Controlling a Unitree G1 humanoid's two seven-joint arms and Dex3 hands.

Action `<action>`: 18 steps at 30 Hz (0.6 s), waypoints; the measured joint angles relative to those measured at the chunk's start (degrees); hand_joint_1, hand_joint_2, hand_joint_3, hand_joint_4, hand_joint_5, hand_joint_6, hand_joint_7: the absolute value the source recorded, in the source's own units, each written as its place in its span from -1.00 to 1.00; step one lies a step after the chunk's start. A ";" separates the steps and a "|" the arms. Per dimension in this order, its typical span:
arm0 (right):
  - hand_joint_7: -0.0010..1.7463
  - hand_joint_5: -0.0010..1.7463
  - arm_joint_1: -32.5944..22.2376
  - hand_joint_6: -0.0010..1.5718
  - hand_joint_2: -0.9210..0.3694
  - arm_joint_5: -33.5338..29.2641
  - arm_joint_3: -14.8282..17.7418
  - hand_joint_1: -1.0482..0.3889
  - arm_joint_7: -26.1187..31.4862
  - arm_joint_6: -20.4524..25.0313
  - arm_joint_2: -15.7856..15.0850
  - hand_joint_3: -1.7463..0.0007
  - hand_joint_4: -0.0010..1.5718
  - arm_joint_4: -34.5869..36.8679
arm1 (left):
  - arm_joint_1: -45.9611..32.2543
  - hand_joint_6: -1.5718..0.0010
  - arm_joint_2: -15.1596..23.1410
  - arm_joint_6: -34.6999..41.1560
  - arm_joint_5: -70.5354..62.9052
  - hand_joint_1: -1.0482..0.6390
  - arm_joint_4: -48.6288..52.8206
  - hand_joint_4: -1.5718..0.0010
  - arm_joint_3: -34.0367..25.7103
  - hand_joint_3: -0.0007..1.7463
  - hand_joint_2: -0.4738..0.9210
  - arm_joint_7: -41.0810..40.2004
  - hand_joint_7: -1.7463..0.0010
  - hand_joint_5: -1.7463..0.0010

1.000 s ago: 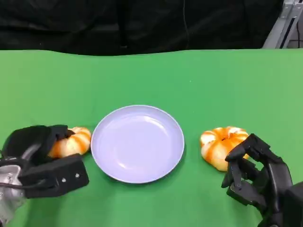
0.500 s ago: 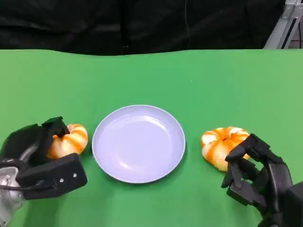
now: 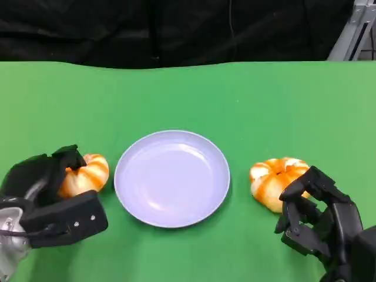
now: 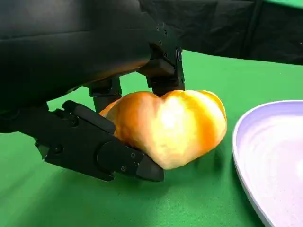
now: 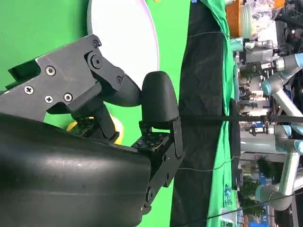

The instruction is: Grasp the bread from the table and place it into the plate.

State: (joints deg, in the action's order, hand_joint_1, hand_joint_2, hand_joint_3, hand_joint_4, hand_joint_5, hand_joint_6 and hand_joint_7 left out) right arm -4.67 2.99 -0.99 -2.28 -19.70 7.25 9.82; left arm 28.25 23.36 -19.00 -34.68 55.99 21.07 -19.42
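A round lavender plate (image 3: 171, 178) sits mid-table, and its rim (image 4: 246, 156) shows in the left wrist view. Left of it lies an orange-and-cream bread roll (image 3: 88, 174) (image 4: 173, 127). My left hand (image 3: 44, 176) (image 4: 94, 118) grips this roll, with fingers over its top and under its near side. A second roll (image 3: 271, 179) lies right of the plate. My right hand (image 3: 317, 217) (image 5: 109, 123) hovers just near of it with fingers apart, holding nothing. A sliver of that roll (image 5: 116, 132) peeks between the right hand's fingers.
Green cloth covers the table (image 3: 188, 100), with bare cloth behind the plate. A black curtain (image 3: 176, 29) hangs along the far edge. Lab equipment (image 5: 265, 94) stands beyond the table in the right wrist view.
The left hand closed in over the left roll, fingers wrapping its top, mostly between the first two frames. The right hand stayed put; the view shifted slightly.
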 measured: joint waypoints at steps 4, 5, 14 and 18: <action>0.86 1.00 0.00 -0.22 -0.55 0.00 0.00 0.27 -0.01 0.00 0.00 -0.26 0.06 0.00 | 0.00 0.46 0.00 0.00 0.00 0.19 0.00 0.36 0.00 -0.83 1.00 0.00 -0.88 -1.00; 0.86 1.00 0.00 -0.22 -0.55 0.00 0.00 0.27 -0.01 0.00 0.00 -0.26 0.06 0.00 | 0.00 0.46 0.00 0.00 0.00 0.19 0.00 0.36 0.00 -0.83 1.00 0.00 -0.88 -1.00; 0.86 1.00 0.00 -0.22 -0.55 0.00 0.00 0.27 -0.01 0.00 0.00 -0.26 0.06 0.00 | 0.00 0.46 0.00 0.00 0.00 0.19 0.00 0.36 -0.01 -0.83 1.00 0.00 -0.88 -1.00; 0.86 1.00 0.00 -0.22 -0.55 0.00 0.00 0.27 -0.01 0.00 0.00 -0.26 0.06 0.00 | 0.00 0.46 0.00 0.00 0.00 0.19 -0.01 0.36 -0.01 -0.83 1.00 0.00 -0.88 -1.00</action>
State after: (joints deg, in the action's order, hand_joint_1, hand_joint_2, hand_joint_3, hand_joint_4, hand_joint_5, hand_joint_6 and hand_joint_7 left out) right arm -4.67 2.99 -0.99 -2.29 -19.70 7.25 9.82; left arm 28.24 23.36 -19.00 -34.68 55.98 21.06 -19.41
